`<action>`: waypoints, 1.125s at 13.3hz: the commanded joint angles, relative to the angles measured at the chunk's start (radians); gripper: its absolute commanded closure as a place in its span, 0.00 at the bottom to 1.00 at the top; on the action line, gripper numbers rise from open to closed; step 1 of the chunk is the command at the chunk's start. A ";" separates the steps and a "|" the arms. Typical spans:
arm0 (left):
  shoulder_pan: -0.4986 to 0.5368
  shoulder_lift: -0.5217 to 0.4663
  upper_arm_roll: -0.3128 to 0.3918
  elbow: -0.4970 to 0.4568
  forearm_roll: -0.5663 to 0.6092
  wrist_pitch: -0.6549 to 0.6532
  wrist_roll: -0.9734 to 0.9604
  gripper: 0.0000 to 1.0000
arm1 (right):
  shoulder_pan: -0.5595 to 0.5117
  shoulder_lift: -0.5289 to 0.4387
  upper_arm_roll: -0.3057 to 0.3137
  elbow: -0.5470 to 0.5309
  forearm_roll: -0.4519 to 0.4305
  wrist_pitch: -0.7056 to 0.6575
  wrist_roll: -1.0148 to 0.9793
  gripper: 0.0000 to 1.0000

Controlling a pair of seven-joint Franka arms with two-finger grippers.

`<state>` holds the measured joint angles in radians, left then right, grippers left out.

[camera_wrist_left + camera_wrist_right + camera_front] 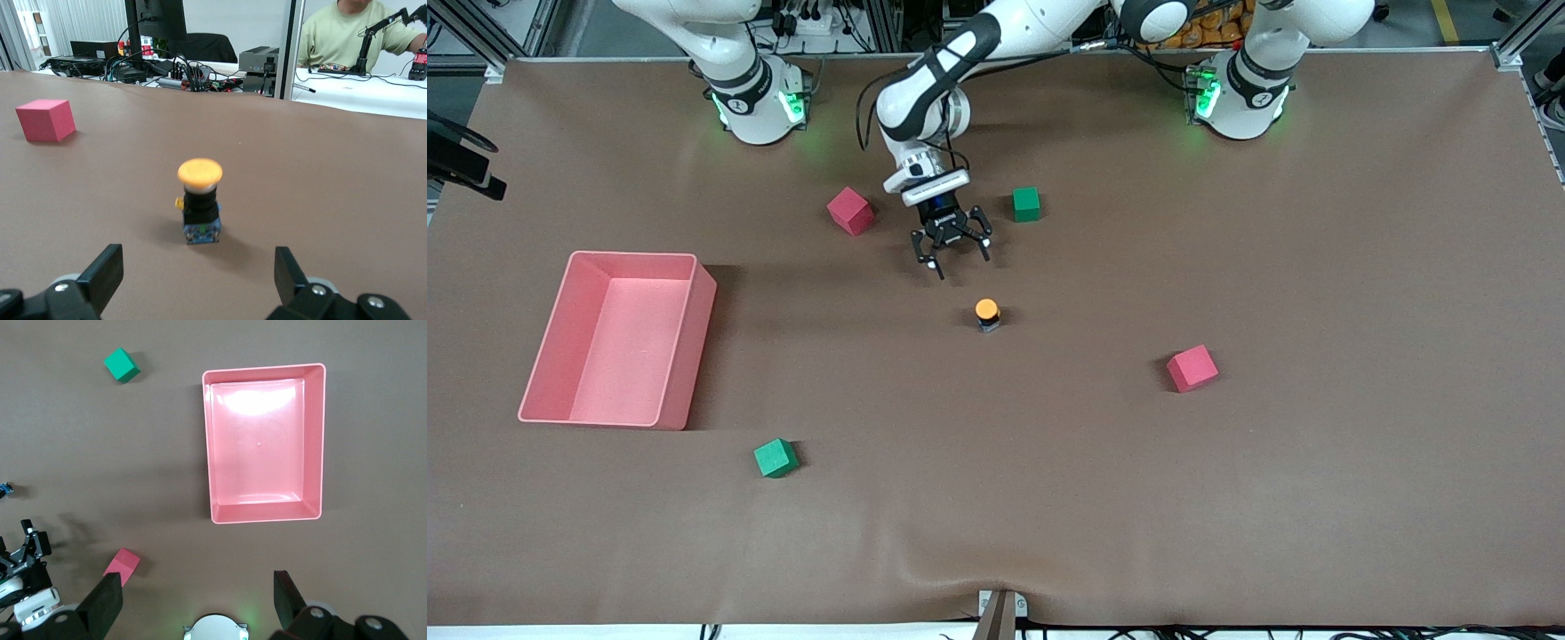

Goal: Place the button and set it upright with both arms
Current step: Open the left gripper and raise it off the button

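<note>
Button upright at frame centre; task appears nearly complete.
The button stands free on the worktop; left gripper hovers above it in frame, fingers spread, empty; right gripper waits high, fingers spread.

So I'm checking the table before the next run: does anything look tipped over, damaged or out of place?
Nothing stands out. The button stands upright on the table, orange cap up, untouched. The left pincer hangs open near it; the right pincer waits open high above the pink bin. The cubes lie scattered but intact.
</note>
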<state>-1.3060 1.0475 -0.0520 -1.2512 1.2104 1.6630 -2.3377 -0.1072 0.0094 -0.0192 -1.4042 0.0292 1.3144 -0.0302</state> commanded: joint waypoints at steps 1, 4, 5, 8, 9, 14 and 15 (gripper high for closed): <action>0.028 -0.088 -0.016 -0.005 -0.060 -0.008 0.105 0.00 | -0.006 0.000 0.008 0.002 -0.008 0.002 -0.002 0.00; 0.057 -0.179 -0.014 -0.005 -0.152 -0.006 0.231 0.00 | -0.006 0.000 0.008 0.002 -0.008 0.002 -0.004 0.00; 0.073 -0.208 -0.016 -0.008 -0.172 -0.005 0.280 0.00 | -0.005 0.000 0.008 0.002 -0.008 0.002 -0.004 0.00; 0.157 -0.271 -0.016 -0.005 -0.204 0.065 0.388 0.00 | -0.005 0.000 0.008 0.002 -0.006 0.000 -0.004 0.00; 0.189 -0.285 -0.017 -0.005 -0.206 0.093 0.409 0.00 | -0.005 0.000 0.008 0.002 -0.006 0.000 -0.002 0.00; 0.353 -0.379 -0.019 -0.004 -0.328 0.213 0.636 0.00 | -0.005 0.000 0.008 0.001 -0.006 0.000 -0.002 0.00; 0.384 -0.391 -0.017 -0.002 -0.362 0.233 0.670 0.00 | -0.005 0.001 0.010 0.001 -0.006 0.000 -0.002 0.00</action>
<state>-0.9744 0.7048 -0.0557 -1.2310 0.9021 1.8552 -1.7358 -0.1069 0.0096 -0.0170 -1.4060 0.0292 1.3150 -0.0302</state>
